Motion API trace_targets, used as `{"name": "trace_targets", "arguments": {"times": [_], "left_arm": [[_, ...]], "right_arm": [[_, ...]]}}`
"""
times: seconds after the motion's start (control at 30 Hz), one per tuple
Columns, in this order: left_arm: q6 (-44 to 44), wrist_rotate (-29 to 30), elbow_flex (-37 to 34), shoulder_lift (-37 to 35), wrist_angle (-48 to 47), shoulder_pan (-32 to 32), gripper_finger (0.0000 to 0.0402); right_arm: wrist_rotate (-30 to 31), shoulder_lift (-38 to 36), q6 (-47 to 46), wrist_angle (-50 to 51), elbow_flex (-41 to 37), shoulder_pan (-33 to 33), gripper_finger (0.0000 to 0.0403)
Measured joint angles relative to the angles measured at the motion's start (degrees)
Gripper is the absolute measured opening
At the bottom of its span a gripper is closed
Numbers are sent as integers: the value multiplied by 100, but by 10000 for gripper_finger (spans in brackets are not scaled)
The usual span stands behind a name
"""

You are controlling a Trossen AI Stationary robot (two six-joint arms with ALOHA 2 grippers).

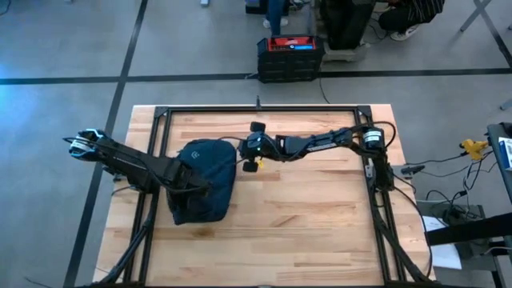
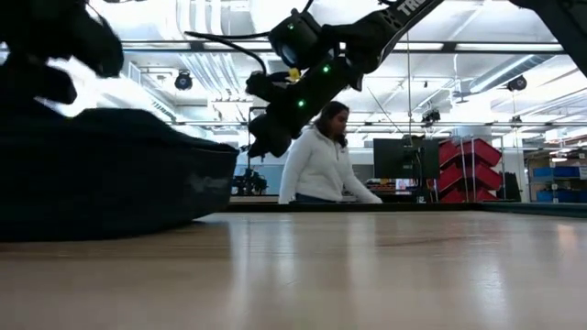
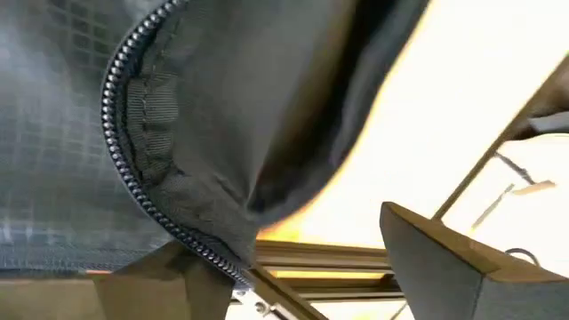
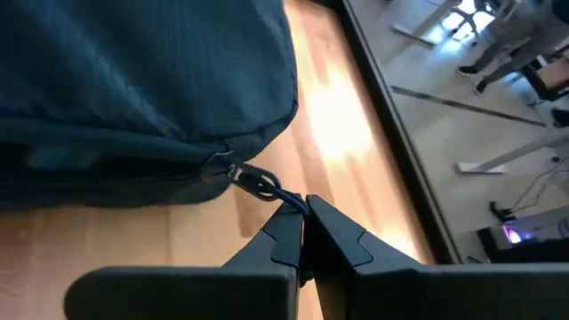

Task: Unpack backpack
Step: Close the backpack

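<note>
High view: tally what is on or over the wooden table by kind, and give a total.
Backpack, navy: 1
Robot arms, dark: 2, the left hand on the backpack, the right hand shut on the backpack's zipper pull
Total: 3

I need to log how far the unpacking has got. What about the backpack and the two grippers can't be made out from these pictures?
- Backpack contents: no view looks inside; its own fabric hides them.
- Left gripper, high view: sits over the backpack, dark on dark. Its wrist view shows zipper and fabric, no grasp visible.
- Right gripper, shut on the zipper pull: how far the zip is open is cut off.
</note>
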State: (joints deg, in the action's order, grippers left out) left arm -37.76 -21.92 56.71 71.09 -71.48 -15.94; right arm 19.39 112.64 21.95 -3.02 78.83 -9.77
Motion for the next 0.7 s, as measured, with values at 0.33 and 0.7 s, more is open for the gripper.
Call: {"name": "trace_targets", "arguments": {"times": [0.33, 0.7], "left_arm": [[72, 1127, 220, -1173, 1600, 30, 278], [2784, 2726, 24, -697, 2943, 1720, 276]], "right_arm": [[56, -53, 246, 136, 0, -47, 0], [-30, -644, 599, 549, -88, 157, 0]]}}
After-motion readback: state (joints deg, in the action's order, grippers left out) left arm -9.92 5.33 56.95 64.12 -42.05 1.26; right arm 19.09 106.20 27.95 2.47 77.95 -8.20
